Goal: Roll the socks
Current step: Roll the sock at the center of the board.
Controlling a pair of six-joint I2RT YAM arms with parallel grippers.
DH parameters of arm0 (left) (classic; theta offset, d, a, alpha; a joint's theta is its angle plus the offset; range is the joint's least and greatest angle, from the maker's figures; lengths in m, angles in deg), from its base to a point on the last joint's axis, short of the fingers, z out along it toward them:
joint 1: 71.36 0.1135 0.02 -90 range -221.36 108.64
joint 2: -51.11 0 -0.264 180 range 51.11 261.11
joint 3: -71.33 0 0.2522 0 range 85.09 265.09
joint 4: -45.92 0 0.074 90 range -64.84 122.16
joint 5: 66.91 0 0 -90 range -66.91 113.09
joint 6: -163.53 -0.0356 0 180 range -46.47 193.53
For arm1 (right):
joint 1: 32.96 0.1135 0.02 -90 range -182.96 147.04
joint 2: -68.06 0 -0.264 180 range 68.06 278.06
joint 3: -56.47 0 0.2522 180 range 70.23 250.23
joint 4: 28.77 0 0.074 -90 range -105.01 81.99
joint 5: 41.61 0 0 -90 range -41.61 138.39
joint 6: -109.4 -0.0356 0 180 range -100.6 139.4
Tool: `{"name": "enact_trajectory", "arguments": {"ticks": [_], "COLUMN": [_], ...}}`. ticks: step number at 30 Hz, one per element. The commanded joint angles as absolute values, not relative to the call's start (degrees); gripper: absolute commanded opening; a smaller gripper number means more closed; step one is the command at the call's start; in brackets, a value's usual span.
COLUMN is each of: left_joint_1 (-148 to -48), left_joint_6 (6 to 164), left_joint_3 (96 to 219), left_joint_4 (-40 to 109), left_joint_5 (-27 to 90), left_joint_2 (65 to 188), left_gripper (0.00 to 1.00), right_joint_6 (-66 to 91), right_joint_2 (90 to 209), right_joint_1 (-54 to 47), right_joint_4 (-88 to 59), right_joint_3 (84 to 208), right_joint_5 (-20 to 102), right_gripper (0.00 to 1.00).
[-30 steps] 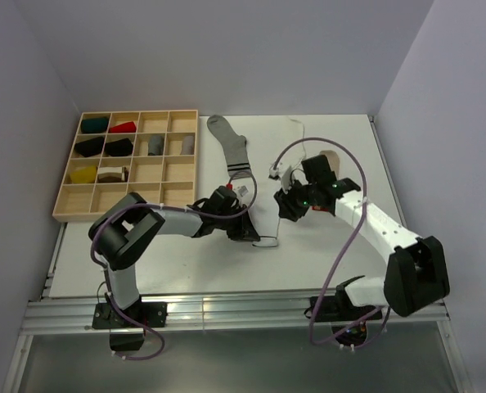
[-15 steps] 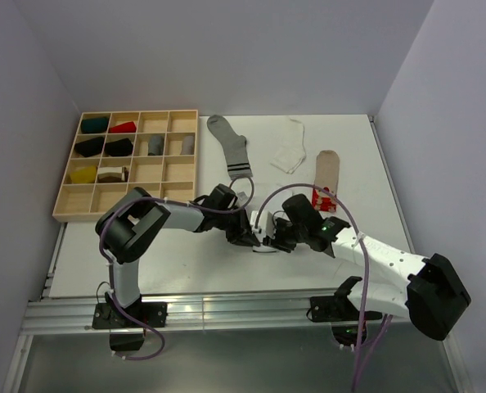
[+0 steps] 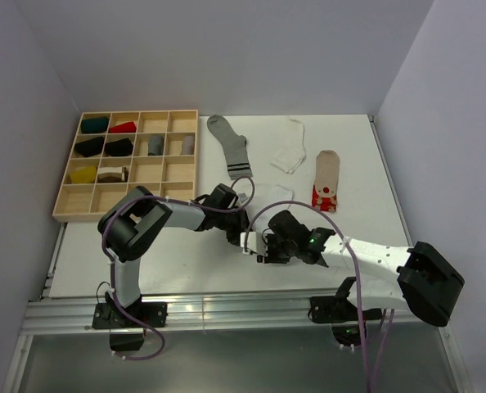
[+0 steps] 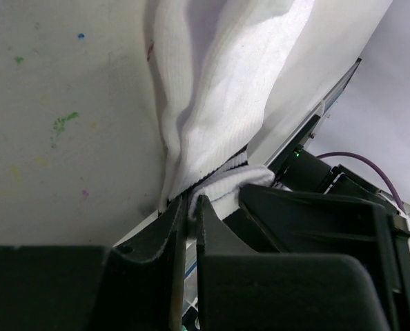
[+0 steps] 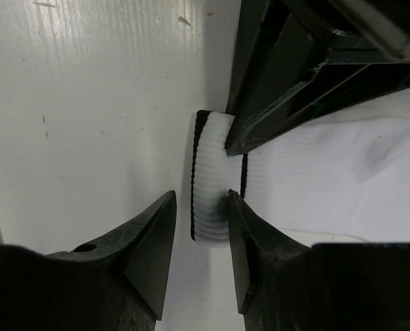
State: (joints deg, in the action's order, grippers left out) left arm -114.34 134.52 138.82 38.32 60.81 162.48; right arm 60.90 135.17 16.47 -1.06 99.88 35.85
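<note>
Centre of worktop [image 3: 194, 270], near edge: the two arms met over one white sock [image 4: 219, 89]. The sock lay flat and loosely creased, its body running off toward the far side, and its black-edged cuff was bunched into a thick fold at the near end. The left claw [image 4: 190, 207] was clamped on that cuff end. Its fingers were all but together, with a thin layer of white fabric pinched between the tips, which pressed low against the surface. The right claw [image 5: 199, 207] faced it from the opposite side with its jaws apart, straddling the folded cuff. In the right wrist view the cuff sat between the two fingers, with the right-hand finger against its edge and the left-hand finger just clear of it, bare worktop showing in the gap. The left claw's dark fingers came onto the same fold from above in that view, so both claws were at the one spot, close together. Farther back lay three more socks, well apart from the claws: a grey sock [image 3: 231, 147] with black stripes, a short white sock [image 3: 289, 155], and a beige sock [image 3: 326, 173] with a red-and-white end. A wooden tray [image 3: 177, 169] sat at the far left with rolled socks in several compartments.
</note>
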Motion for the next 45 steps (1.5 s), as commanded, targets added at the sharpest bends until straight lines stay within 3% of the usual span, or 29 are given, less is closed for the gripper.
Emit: {"name": "enact_trajectory", "arguments": {"ticks": [1, 13, 17, 20, 25, 33, 45], "left_joint_1": [-114.6, -114.3, -113.8, -113.6, -113.0, -112.8, -113.2], "left_joint_6": [133.3, 132.9, 133.1, 133.5, 135.0, 136.5, 128.4], "left_joint_3": [138.5, 138.4, 138.2, 138.0, 137.2, 136.2, 132.0], "left_joint_4": [32.7, 32.7, 33.0, 33.7, 36.5, 41.1, 45.6], "left_joint_5": [58.3, 59.7, 60.2, 60.4, 60.0, 54.7, 39.1], "left_joint_2": [164.8, 164.1, 163.7, 163.3, 162.0, 157.3, 146.6], "left_gripper": [0.00, 0.00, 0.00, 0.01, 0.10, 0.18, 0.29], "right_joint_6": [61.7, 61.0, 60.6, 61.2, 64.5, 73.4, 77.4], "right_joint_2": [136.5, 141.4, 140.9, 141.4, 145.4, 161.8, 176.3], "right_joint_1": [17.2, 17.1, 15.9, 13.8, 7.0, -5.2, -12.3], "right_joint_4": [-4.2, -8.7, -7.0, -1.8, 10.7, 33.3, 46.5], "right_joint_3": [98.9, 97.3, 98.5, 101.5, 108.4, 123.0, 133.9], "right_joint_5": [37.7, 39.5, 37.3, 31.9, 18.9, 3.4, -3.0], "right_gripper": [0.43, 0.34, 0.27, 0.19, 0.13, 0.12, 0.12]}}
